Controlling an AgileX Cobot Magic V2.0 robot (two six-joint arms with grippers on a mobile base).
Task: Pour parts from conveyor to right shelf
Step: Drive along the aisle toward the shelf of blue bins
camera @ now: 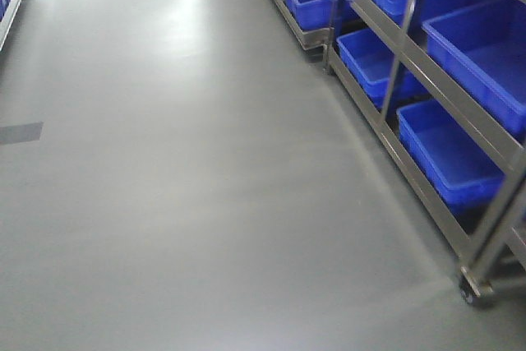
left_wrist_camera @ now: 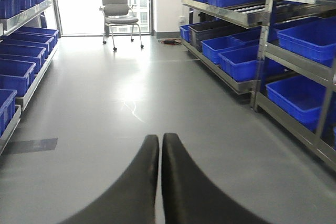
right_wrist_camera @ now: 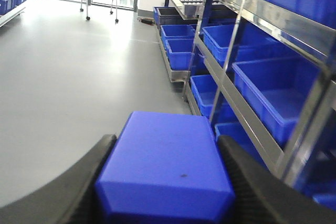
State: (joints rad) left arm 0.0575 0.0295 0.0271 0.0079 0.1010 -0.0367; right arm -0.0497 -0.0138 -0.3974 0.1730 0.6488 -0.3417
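Observation:
The part, a bright-blue plastic block (right_wrist_camera: 165,156), fills the bottom of the right wrist view, and my right gripper (right_wrist_camera: 167,142) is shut on it, one black finger on each side. The right shelf (right_wrist_camera: 236,111) runs along the right, a steel-railed rack holding large blue tubs (right_wrist_camera: 273,90), just beyond and to the right of the block. The same shelf (camera: 436,71) and tubs (camera: 485,47) line the right side of the front view. In the left wrist view my left gripper (left_wrist_camera: 160,139) is shut on nothing, above bare floor. The conveyor is out of view.
Glossy grey floor (camera: 205,162) forms an aisle between the racks. A second rack of blue tubs (left_wrist_camera: 21,56) lines the left side. An office chair (left_wrist_camera: 118,11) stands at the far end by the window. The shelf's caster (camera: 470,289) sits near the front right.

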